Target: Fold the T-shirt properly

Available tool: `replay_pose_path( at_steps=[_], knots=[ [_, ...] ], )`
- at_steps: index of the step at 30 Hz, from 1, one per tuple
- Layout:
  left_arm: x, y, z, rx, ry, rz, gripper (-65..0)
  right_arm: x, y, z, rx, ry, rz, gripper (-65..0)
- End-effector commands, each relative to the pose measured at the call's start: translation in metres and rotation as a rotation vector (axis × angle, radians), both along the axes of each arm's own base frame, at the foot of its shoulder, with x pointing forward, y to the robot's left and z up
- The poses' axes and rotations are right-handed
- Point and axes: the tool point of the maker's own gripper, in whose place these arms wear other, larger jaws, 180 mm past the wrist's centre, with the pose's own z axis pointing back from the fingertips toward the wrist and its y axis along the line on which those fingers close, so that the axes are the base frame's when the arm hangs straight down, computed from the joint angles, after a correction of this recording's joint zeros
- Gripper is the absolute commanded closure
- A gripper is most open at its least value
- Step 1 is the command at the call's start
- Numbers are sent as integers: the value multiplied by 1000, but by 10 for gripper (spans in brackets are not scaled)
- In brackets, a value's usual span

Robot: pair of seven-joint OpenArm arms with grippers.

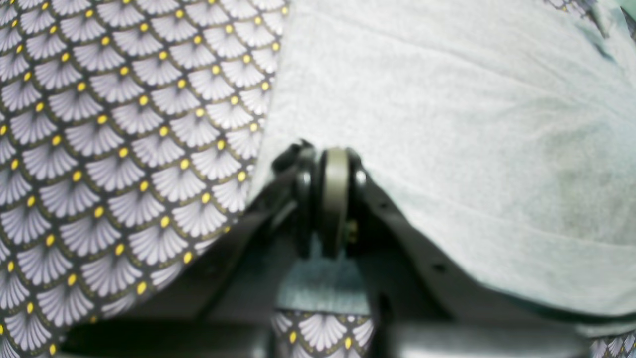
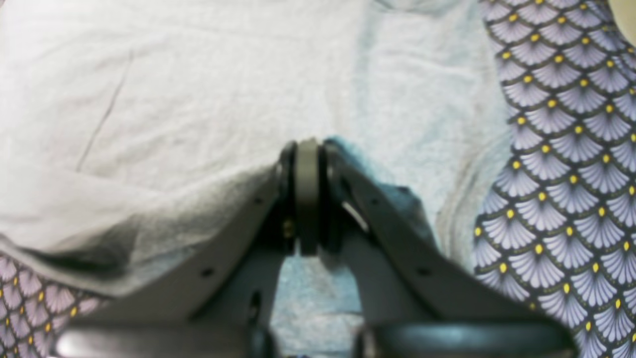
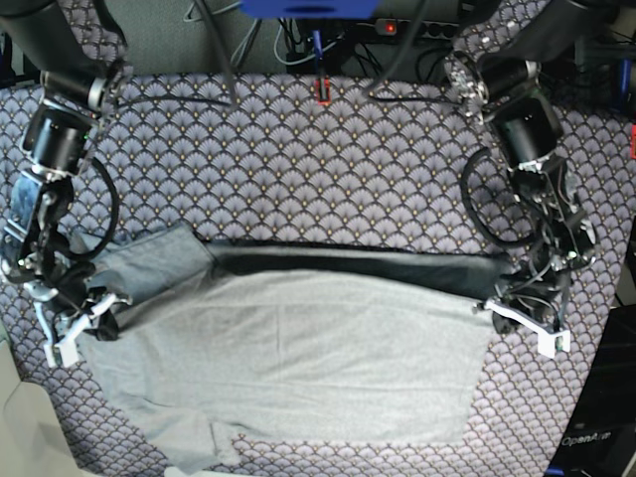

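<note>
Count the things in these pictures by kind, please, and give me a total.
T-shirt: 1
Tablecloth: 1
Grippers: 2, left gripper and right gripper, each shut on the T-shirt
Total: 4

Heather-grey T-shirt (image 3: pixel 298 368), purple fan-scale tablecloth (image 3: pixel 298 169)

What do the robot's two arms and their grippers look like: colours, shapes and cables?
Both arms are black, built of cylindrical segments, with black cables looping beside them. The left gripper and the right gripper carry white brackets near the tips. In the wrist views the fingers are flat, dark grey tapering plates with small holes, ending in a greyish pad.
</note>
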Motion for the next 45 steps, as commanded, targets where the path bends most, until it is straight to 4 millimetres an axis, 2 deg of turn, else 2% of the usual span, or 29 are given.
replay_pose_path(
  at_steps=[1, 4, 9, 14, 18, 22, 24, 31, 34, 36, 40, 42, 45],
  knots=[
    [14, 5, 26, 6, -80, 7, 0, 17, -3, 28, 1, -81, 2, -8],
    [20, 5, 34, 6, -97, 8, 0, 24, -8, 29, -2, -68, 5, -8],
    [32, 1, 41, -14, -109, 2, 0, 34, -1, 36, 3, -97, 26, -7],
    [46, -4, 47, -41, -114, -7, 0, 36, 5, 33, -27, -89, 48, -7],
    [48, -5, 49, -45, -118, -7, 0, 37, 6, 33, -41, -118, 48, -7],
    [52, -4, 57, -48, -182, 10, 0, 36, 11, 13, -30, -63, 55, -7],
    [52, -3, 58, -47, -192, 13, 0, 41, 10, 11, -22, -68, 50, -7],
    [48, -2, 50, -46, -173, 14, 0, 41, 8, 5, -52, -64, 52, -9],
    [47, -2, 49, -45, -169, 13, 0, 41, 8, 4, -59, -60, 53, -53],
    [44, -2, 44, -45, -159, 14, -58, 40, 7, 4, -56, -57, 49, -115],
    [32, -2, 29, -48, -133, 17, -253, 36, 2, 0, -63, -45, 45, -238],
    [25, -3, 23, -46, -124, 12, -337, 27, -9, -7, -76, -26, 34, -280],
    [16, -2, 18, -31, -118, 9, -387, 19, -17, -14, -91, -7, 27, -312]
  ],
)
